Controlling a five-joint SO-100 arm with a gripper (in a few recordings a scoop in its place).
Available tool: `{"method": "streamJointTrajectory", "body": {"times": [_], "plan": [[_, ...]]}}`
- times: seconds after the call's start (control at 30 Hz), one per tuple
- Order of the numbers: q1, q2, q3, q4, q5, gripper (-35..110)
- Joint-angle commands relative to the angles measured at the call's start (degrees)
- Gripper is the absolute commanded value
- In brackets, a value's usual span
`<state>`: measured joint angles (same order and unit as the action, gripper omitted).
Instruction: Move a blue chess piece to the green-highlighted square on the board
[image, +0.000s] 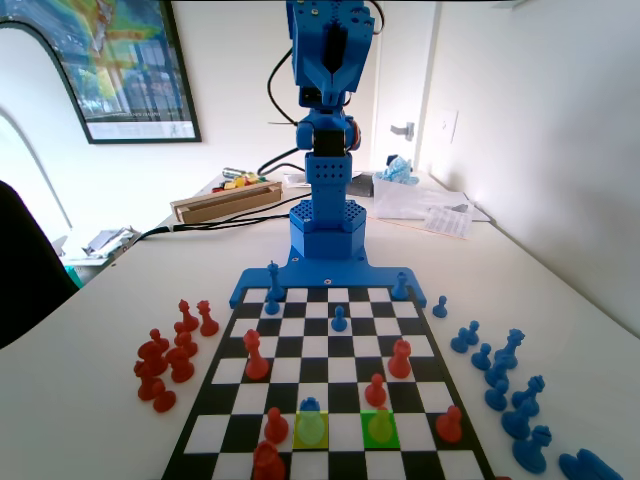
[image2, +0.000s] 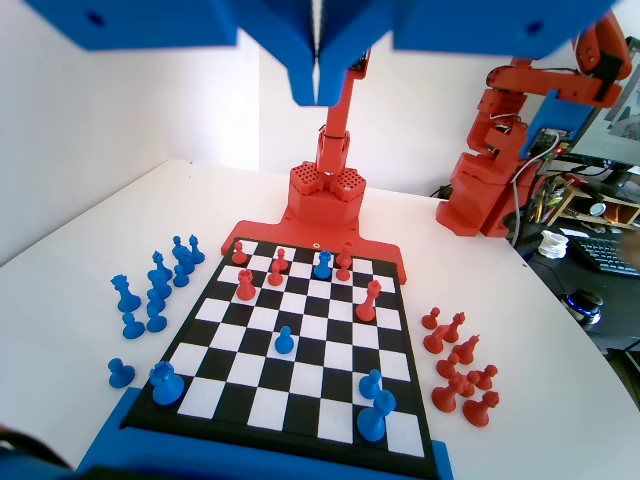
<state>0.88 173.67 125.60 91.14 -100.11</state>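
The short blue chess piece (image: 311, 408) stands on the lime square (image: 299, 440) near the front of the board (image: 300, 352) in the fixed view. In the wrist view the same blue chess piece (image2: 323, 265) is at the board's (image2: 300, 355) far end, next to a red piece (image2: 343, 262). The green-highlighted square (image: 393, 438) lies two squares to the right of it, and a red piece (image: 376, 389) seems to stand on it. My gripper (image: 335, 75) hangs high over the arm's base, far from both. Its jaws (image2: 318, 88) are shut with nothing in them.
Other blue pieces (image: 340, 318) and red pieces (image: 256, 355) are spread over the board. Several captured red pieces (image: 165, 355) stand off the board's left side in the fixed view and several blue ones (image: 505, 375) off its right side. Boxes and papers (image: 430, 205) lie behind the arm.
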Motion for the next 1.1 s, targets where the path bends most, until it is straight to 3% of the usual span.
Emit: {"method": "streamJointTrajectory", "body": {"times": [0.0,1.07], "plan": [[0.53,1.23,-0.53,-1.14,0.00,1],[1.05,1.23,-0.53,-1.05,0.09,1]]}}
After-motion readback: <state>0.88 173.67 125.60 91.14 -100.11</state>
